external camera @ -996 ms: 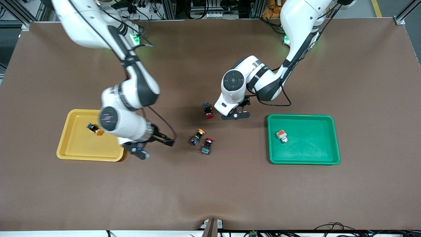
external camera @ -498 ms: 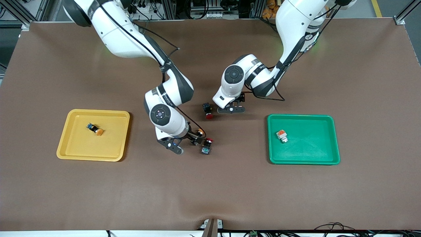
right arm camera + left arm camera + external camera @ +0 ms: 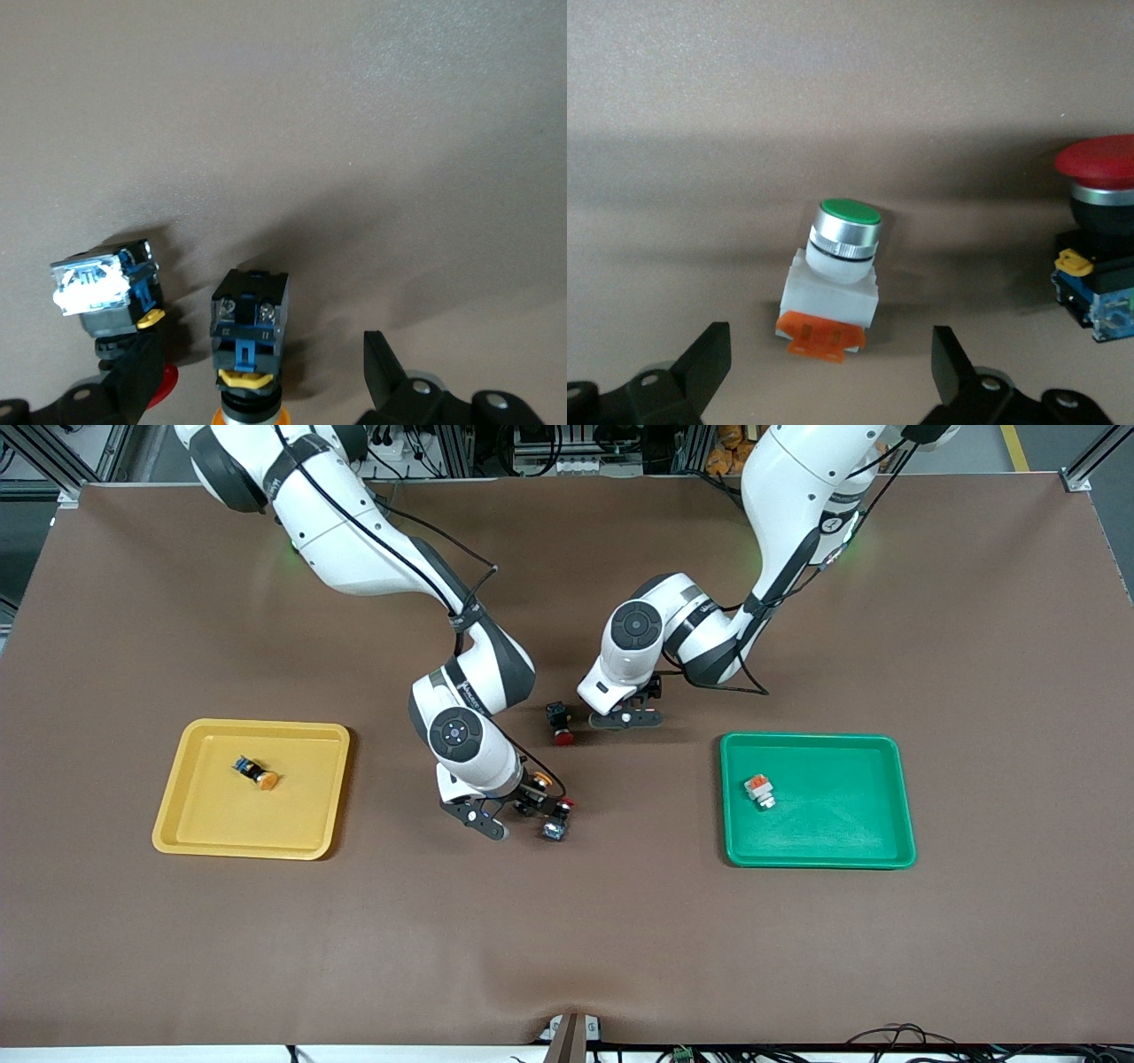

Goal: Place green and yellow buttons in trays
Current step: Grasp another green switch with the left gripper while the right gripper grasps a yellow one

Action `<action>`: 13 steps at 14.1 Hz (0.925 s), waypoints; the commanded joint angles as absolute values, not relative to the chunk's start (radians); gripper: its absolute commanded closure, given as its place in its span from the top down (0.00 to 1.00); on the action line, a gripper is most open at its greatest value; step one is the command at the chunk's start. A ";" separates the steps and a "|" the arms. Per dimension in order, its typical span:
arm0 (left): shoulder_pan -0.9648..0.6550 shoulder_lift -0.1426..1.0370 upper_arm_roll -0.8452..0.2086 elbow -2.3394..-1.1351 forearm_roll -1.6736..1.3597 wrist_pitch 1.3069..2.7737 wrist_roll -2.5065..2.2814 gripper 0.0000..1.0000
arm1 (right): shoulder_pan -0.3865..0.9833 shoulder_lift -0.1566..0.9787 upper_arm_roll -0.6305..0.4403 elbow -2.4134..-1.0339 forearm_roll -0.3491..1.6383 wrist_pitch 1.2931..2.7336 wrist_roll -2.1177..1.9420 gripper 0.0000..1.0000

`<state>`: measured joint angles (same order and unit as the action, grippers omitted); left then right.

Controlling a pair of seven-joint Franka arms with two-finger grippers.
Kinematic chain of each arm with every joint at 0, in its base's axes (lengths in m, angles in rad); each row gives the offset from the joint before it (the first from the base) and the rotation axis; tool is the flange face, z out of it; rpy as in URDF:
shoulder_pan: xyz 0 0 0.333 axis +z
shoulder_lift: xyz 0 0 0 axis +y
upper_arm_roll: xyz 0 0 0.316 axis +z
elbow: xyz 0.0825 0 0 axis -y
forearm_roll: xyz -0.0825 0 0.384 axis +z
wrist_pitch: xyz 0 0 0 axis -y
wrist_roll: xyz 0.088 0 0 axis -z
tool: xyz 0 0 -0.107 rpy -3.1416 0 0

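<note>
Green and yellow buttons are split four ways: one yellow-capped button (image 3: 255,771) lies in the yellow tray (image 3: 190,828), one green-capped button (image 3: 758,790) in the green tray (image 3: 886,815). A second yellow-capped button (image 3: 249,341) lies on the table between the spread fingers of my right gripper (image 3: 509,812), with a red-capped button (image 3: 556,822) just beside it. My left gripper (image 3: 625,718) hangs low near the table's middle, fingers wide apart, and the other green-capped button (image 3: 834,279) lies tilted on the table just ahead of the gap between them; another red-capped button (image 3: 558,722) lies nearby.
</note>
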<state>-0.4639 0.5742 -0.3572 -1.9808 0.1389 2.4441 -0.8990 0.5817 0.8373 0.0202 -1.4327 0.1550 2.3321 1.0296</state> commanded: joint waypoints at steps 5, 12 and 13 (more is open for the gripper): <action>-0.442 0.586 -0.364 -1.985 0.244 2.464 -0.885 0.04 | 0.607 0.870 0.008 -1.407 0.126 2.332 1.055 0.11; -0.387 0.561 -0.362 -1.974 0.245 2.451 -0.839 0.00 | 0.560 0.813 0.006 -1.399 0.115 2.278 1.040 0.00; -0.361 0.548 -0.365 -1.974 0.245 2.450 -0.827 0.00 | 0.536 0.774 0.008 -1.397 0.118 2.228 1.034 0.00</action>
